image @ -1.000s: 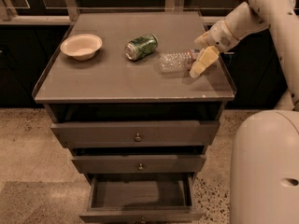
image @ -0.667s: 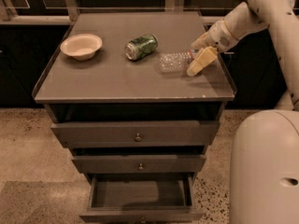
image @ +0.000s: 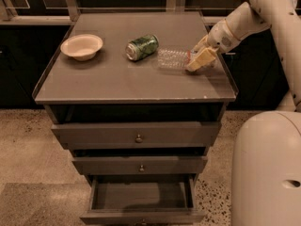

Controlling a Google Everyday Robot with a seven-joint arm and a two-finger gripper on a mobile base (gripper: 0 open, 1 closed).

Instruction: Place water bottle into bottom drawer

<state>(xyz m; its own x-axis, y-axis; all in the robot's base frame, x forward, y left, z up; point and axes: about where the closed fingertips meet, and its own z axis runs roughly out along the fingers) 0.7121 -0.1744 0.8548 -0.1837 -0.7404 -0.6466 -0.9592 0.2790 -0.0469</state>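
The water bottle (image: 171,59) lies on its side on the cabinet top (image: 117,84), right of the green soda can (image: 142,47). My gripper (image: 198,53) is at the bottle's right end, low over the top, open with one finger on the far side and the tan finger (image: 201,60) on the near side of the bottle's neck end. The bottle rests on the surface. The bottom drawer (image: 141,197) is pulled out and its inside looks empty.
A cream bowl (image: 82,46) sits at the top's left. The two upper drawers (image: 136,135) are nearly shut. My white arm (image: 263,18) reaches in from the right, and my base (image: 268,168) stands right of the cabinet. A dark counter runs behind.
My gripper has shifted slightly left, closing in over the bottle's right end. The bottle has shifted slightly left and back; the can and bowl have not moved.
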